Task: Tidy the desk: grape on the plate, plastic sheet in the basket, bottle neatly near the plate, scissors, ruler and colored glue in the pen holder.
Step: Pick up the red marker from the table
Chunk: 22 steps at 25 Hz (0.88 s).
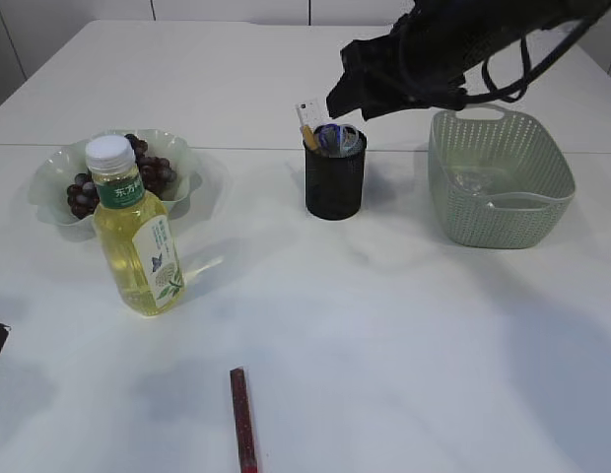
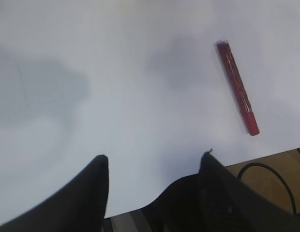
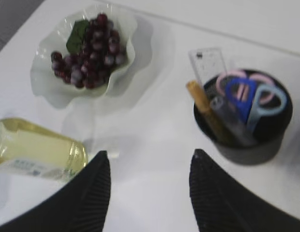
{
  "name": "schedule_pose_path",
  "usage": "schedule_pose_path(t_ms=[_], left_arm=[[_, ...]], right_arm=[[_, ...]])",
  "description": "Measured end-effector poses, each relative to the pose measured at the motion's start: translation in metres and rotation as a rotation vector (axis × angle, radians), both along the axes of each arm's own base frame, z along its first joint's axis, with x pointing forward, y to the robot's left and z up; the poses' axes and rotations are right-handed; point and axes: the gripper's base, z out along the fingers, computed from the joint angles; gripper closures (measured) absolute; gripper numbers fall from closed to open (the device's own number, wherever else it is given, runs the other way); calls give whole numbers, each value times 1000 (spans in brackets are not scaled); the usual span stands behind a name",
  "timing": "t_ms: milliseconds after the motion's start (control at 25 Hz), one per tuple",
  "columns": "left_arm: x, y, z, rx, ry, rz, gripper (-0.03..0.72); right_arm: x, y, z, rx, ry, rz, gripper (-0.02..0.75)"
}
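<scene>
Currently | glue stick (image 1: 243,419) flat | long axis near-to-far | untouched

Furniture: white, smooth, matt-topped table (image 1: 384,325), filling nearly all of the exterior view; a thin seam line (image 1: 237,149) crosses it left to right toward the rear. Wall: pale panelled surface (image 1: 237,10) behind the far table edge, split by dark vertical joints. Floor: brown tan strip (image 2: 266,169) past the table's edge in the left wrist view, with a black cable (image 2: 266,166) looped on it. Light: soft, diffuse, casting faint grey shadows on the tabletop.
</scene>
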Motion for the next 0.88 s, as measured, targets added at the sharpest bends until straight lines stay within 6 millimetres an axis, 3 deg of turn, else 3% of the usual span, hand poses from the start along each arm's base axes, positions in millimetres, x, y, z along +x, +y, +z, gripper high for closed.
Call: schedule_pose_path(t_ms=[240, 600, 880], left_arm=[[0, 0, 0, -6, 1, 1, 256], [0, -1, 0, -7, 2, 2, 256], [0, 0, 0, 3, -1, -1, 256]], right_arm=[[-43, 26, 19, -180, 162, -13, 321], [-86, 72, 15, -270, 358, 34, 330], [-117, 103, 10, -424, 383, 30, 332]])
